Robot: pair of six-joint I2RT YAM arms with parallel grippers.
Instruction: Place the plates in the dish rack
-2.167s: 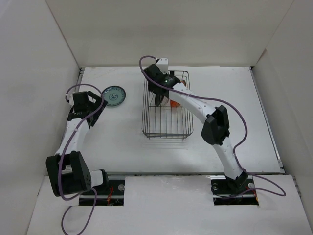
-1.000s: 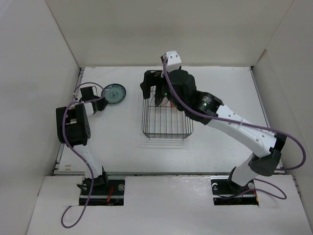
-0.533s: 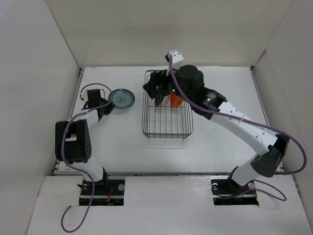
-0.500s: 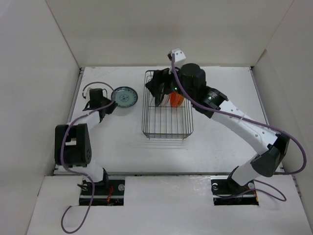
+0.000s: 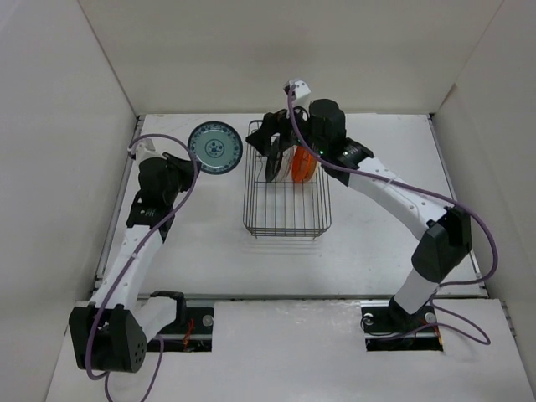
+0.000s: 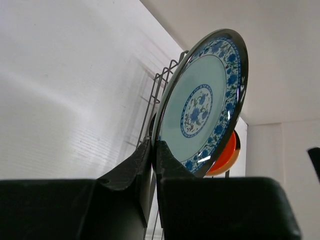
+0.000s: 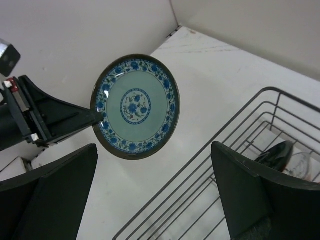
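Observation:
The teal patterned plate [image 5: 215, 147] is up off the table, held by its rim just left of the dish rack [image 5: 285, 219]. My left gripper [image 5: 192, 162] is shut on that rim; in the left wrist view the fingers pinch the plate's [image 6: 202, 105] lower edge at the gripper [image 6: 154, 146]. In the rack's far end stand a black plate [image 5: 274, 166] and an orange plate [image 5: 304, 165] on edge, with a pale one between them. My right gripper [image 5: 266, 138] hovers open over the rack's far left corner, nothing between its fingers [image 7: 55, 192], facing the teal plate [image 7: 135, 106].
White walls close in the table on three sides; the back wall is just behind the rack. The rack's near slots [image 5: 285, 205] hold nothing. The rack's wire rim [image 7: 235, 125] runs below my right gripper [image 7: 154, 165].
The left arm has raised the teal plate from the table and carried it right, toward the rack. The right arm has shifted back over the rack's far end, still open.

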